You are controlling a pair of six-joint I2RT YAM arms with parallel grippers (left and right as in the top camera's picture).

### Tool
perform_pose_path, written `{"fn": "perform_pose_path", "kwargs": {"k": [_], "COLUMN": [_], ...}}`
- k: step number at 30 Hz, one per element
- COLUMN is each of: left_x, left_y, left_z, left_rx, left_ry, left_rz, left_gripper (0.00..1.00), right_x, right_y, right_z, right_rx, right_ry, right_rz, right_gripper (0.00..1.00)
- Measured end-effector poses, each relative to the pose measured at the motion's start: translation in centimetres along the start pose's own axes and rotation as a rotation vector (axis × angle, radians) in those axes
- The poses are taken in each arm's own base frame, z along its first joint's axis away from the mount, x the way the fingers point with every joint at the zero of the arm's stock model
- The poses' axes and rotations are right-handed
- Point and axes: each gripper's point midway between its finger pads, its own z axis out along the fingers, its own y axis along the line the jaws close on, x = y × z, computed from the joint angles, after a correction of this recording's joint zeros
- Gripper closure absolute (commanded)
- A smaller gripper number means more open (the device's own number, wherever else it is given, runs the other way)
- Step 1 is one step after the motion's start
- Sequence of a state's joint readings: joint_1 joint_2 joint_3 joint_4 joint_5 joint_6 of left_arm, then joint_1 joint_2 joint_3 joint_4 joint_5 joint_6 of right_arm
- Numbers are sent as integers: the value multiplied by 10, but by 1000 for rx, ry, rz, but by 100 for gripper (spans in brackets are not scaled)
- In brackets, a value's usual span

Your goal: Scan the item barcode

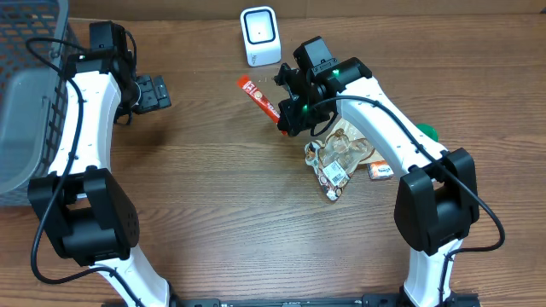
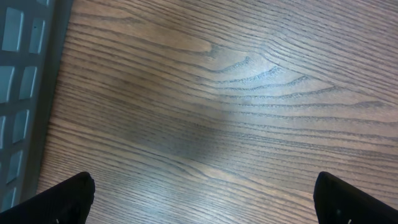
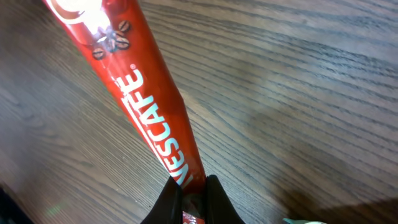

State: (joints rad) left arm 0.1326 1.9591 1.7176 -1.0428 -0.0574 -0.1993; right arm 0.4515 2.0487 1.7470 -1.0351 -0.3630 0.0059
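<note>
1. Off the outer side of the left gripper (image 1: 156, 92) sits a grey basket (image 1: 26, 94). This gripper's jaws stand wide apart with nothing between them, and below it is only bare wooden table (image 2: 205, 93). The task's thing lies well away on its inner side.
2. The white barcode scanner (image 1: 260, 36) stands ahead of the right gripper (image 3: 193, 196), a little to its left and apart from it.
3. The Nescafé stick (image 3: 149, 106), a slim red sachet, juts forward out of the right fingertips, and its far end points towards the scanner without touching it. It seems to be raised off the wood, since a shadow falls beside it.
4. The stick looks light, thin and pliable, with a glossy skin that could swivel or slide in a pinch. Gripped at one end, its free length may sag or flutter. That end grip seems the right hold, because it leaves the long printed faces uncovered. The face turned towards the wrist camera bears the brand lettering. I cannot tell where the barcode lies.
5. The right gripper is closed to a narrow pinch on the stick's near end.
6. Behind and to the right of that gripper lie a heap of clear-wrapped snacks (image 1: 337, 158) and a small orange packet (image 1: 381, 171), both apart from its fingers.
</note>
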Motion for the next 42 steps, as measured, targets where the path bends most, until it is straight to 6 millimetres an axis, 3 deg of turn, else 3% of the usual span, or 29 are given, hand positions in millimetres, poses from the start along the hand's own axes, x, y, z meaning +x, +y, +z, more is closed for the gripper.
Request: {"fn": "perform_pose_path", "kwargs": {"k": [7,10,13,16,23,33,42], "left_x": [0,0,0,0,0,0,0], "left_y": [0,0,0,0,0,0,0], "left_z": [0,0,0,0,0,0,0], "left_rx": [0,0,0,0,0,0,0], "left_ry": [0,0,0,0,0,0,0], "left_rz": [0,0,0,0,0,0,0], "left_gripper": [0,0,0,0,0,0,0], "right_x": [8,18,27,36,36,9,15], "right_y": [4,16,27,33,34,53,41], "right_z": [5,22,39,55,75,83,101], "right_rx": [3,-5,-1,29,87,188,218], "right_ry": [28,48,57,60,15,-131,-94], "right_rz": [19,-13,-57,-83,-131,-236,-227], "right_gripper": [94,81,57,52,71,73,73]}}
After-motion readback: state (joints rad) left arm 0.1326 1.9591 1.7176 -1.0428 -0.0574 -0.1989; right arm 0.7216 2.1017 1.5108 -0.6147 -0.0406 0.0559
